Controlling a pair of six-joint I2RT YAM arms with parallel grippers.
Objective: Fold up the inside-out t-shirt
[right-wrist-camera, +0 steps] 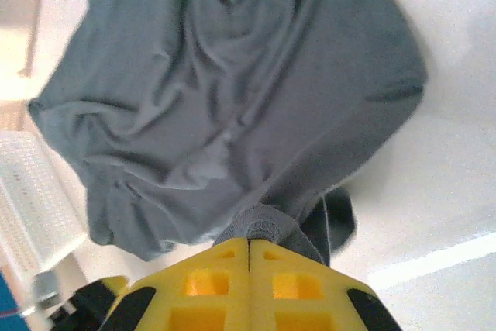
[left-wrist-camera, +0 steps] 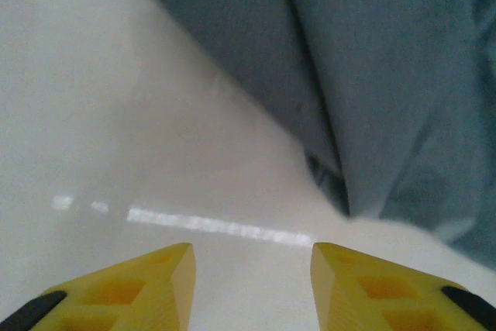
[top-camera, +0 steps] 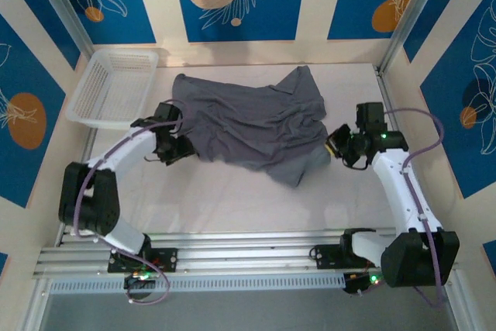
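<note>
White table [top-camera: 232, 199]: right gripper [right-wrist-camera: 248, 242] clenched on grey t-shirt [top-camera: 248, 122] edge; left gripper [left-wrist-camera: 252, 257] spread, empty, alongside.

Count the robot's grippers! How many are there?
2. The left gripper sits open left of the shirt; the right gripper is shut on its right edge.

bright, even light from above. the top view is slightly soft, with faint shadow under the shirt [top-camera: 256, 125]. in the left wrist view a white glare streak crosses the table [left-wrist-camera: 116, 114]; the left gripper [left-wrist-camera: 252, 257] at the bottom is blurred. the right wrist view blurs toward its corners.
</note>
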